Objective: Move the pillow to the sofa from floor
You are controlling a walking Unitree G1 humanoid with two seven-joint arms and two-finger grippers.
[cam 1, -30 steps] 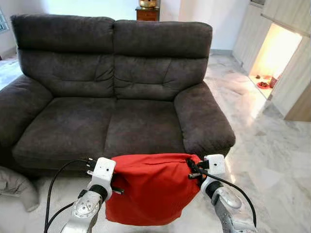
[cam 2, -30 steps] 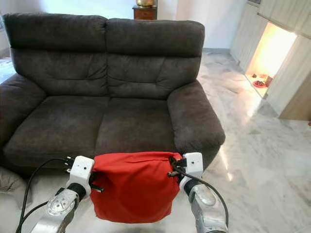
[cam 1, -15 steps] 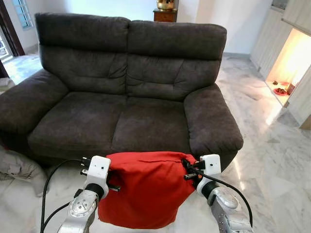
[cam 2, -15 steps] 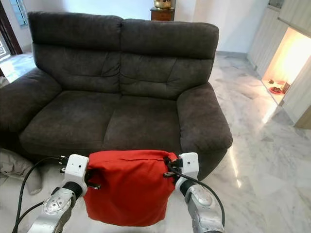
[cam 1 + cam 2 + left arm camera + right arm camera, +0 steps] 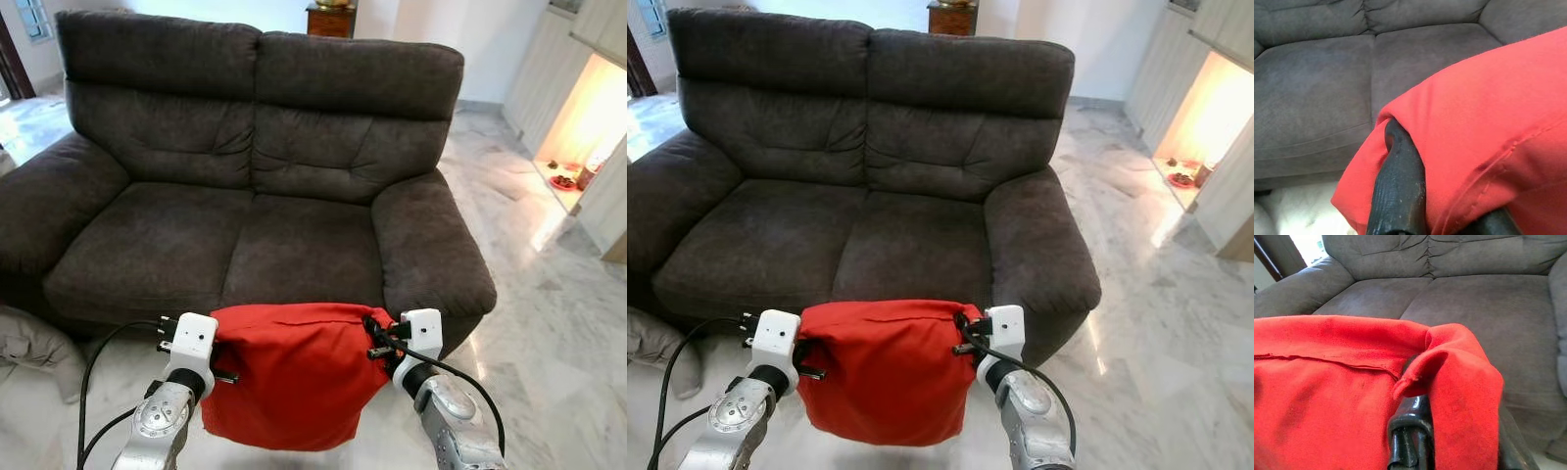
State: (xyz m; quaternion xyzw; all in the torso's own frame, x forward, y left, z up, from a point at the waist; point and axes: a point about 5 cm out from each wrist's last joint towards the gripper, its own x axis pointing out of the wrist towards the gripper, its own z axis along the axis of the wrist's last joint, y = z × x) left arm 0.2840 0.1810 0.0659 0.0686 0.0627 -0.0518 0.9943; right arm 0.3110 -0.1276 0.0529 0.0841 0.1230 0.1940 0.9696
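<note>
Red pillow (image 5: 289, 377) held up off the floor, just in front of the dark grey sofa (image 5: 245, 186), slung between both arms and hanging below the front edge of the seat cushions. Left claw (image 5: 223, 364) clamped on the pillow's left upper corner, one black finger (image 5: 1398, 181) pressed into a fold of the red cloth in the left wrist view. Right claw (image 5: 377, 343) gripping the right upper corner, fabric bunched and draped over its fingers (image 5: 1410, 431) in the right wrist view. Seat cushions bare, pillow not yet on them. Grey cushion (image 5: 34, 348) lying on the floor by the sofa's left end. Pale marble floor (image 5: 549, 323) stretching off to the right, toward a lit doorway (image 5: 578, 127).
</note>
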